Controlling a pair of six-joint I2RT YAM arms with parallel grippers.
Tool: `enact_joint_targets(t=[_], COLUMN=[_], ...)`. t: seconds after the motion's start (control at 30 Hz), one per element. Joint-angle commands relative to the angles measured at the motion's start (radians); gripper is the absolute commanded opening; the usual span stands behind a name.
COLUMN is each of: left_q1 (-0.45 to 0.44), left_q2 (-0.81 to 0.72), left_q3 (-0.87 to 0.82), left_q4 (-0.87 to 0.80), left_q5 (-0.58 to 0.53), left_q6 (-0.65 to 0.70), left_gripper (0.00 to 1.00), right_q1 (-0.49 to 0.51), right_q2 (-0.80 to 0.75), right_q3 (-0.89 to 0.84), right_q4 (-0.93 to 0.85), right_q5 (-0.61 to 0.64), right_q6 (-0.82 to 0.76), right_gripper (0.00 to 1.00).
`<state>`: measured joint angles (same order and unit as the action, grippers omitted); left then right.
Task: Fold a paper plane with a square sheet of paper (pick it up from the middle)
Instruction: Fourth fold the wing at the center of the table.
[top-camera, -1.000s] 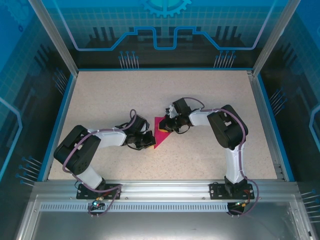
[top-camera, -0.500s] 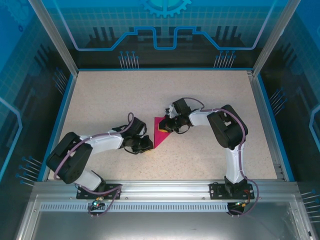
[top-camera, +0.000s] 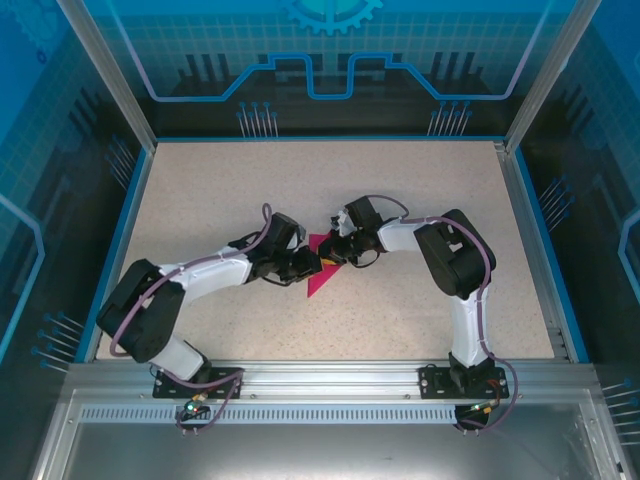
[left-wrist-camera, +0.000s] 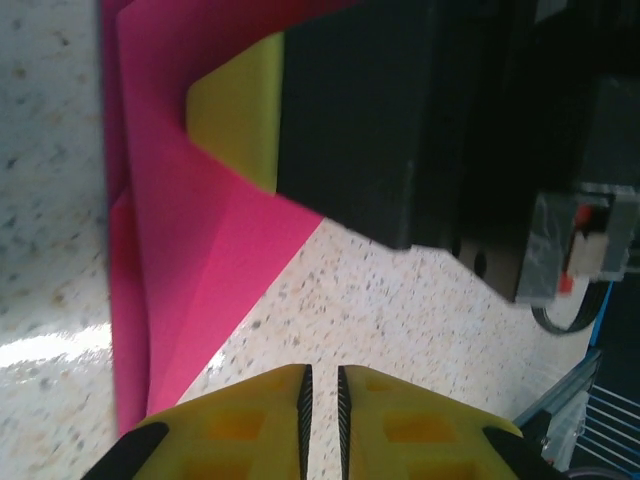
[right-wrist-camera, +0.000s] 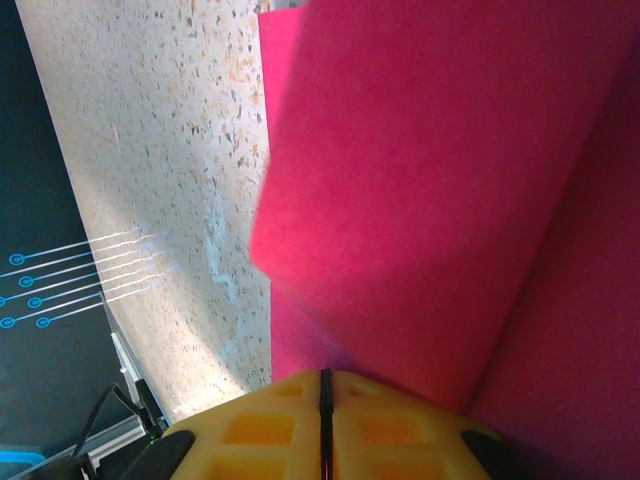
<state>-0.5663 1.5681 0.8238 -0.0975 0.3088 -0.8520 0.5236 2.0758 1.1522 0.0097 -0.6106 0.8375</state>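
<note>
Folded magenta paper (top-camera: 320, 279) lies mid-frame on the bench (top-camera: 420, 190), between both pincers. Right pincer (top-camera: 335, 255) is clenched on a raised flap. Left pincer (left-wrist-camera: 321, 372) is barely parted and empty, just beside the paper.

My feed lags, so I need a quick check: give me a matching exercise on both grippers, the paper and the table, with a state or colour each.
1 left gripper
2 right gripper
3 paper
4 table

A speckled beige
B magenta, partly folded
C shut, tips at the paper
D fingers a slit apart, empty

Pairs: 1-D, 2-C, 3-B, 4-A
</note>
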Motion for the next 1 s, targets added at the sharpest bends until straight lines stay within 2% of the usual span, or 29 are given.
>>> enact_joint_targets(t=[0.0, 0.23, 0.53, 0.77, 0.97], left_q1=[-0.006, -0.005, -0.006, -0.006, -0.016], left_q2=[0.055, 0.137, 0.106, 0.042, 0.044], left_q3=[0.018, -0.037, -0.142, -0.238, -0.228], left_q4=[0.028, 0.072, 0.027, 0.035, 0.02], left_q5=[0.013, 0.0, -0.045, -0.018, 0.033], left_q6=[-0.027, -0.036, -0.025, -0.032, 0.023], left_gripper=[0.17, 0.15, 0.15, 0.15, 0.15], right_q1=[-0.005, -0.005, -0.005, -0.008, -0.008], right_q2=[0.068, 0.069, 0.072, 0.073, 0.075], right_q3=[-0.023, -0.023, -0.024, -0.027, -0.028], right_q4=[-0.064, -0.066, -0.071, -0.074, -0.073], right_q5=[0.078, 0.077, 0.079, 0.081, 0.081], right_q6=[-0.005, -0.006, -0.011, -0.011, -0.009], right_gripper=[0.1, 0.09, 0.09, 0.09, 0.09])
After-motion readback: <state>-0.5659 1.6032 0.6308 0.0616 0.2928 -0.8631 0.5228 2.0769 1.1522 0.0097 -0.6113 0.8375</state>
